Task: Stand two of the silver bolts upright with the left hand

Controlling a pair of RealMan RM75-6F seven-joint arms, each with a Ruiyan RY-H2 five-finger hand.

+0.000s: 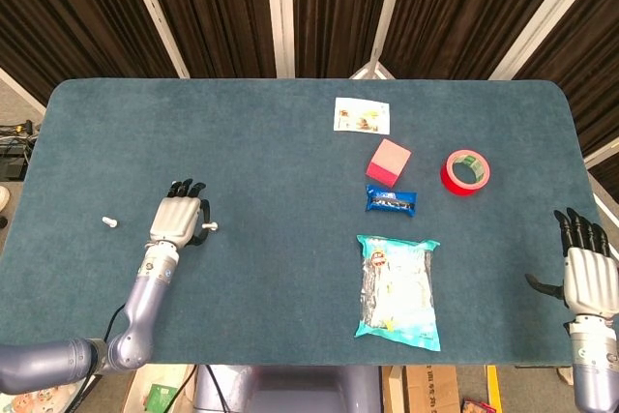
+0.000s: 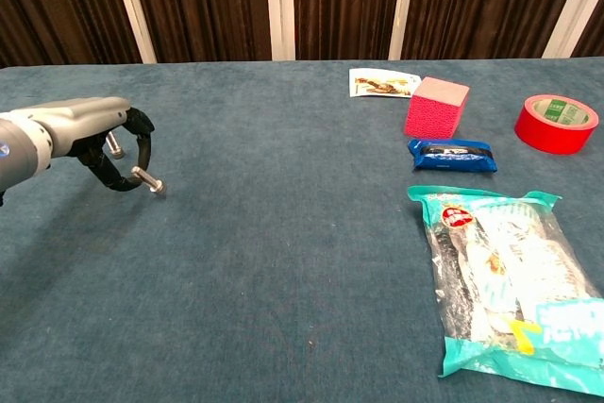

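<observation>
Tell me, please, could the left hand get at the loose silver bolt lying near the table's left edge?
Probably yes: that bolt lies on open cloth beside the left hand, nothing between them. But the fingers already hold another bolt.

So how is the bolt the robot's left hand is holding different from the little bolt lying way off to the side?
The held bolt is pinched in the left hand, lifted and pointing sideways; the loose bolt lies flat on the table, untouched. The held bolt sits right of the hand in the head view, the loose bolt left of it. Both are small and silver, and neither stands upright.
</observation>
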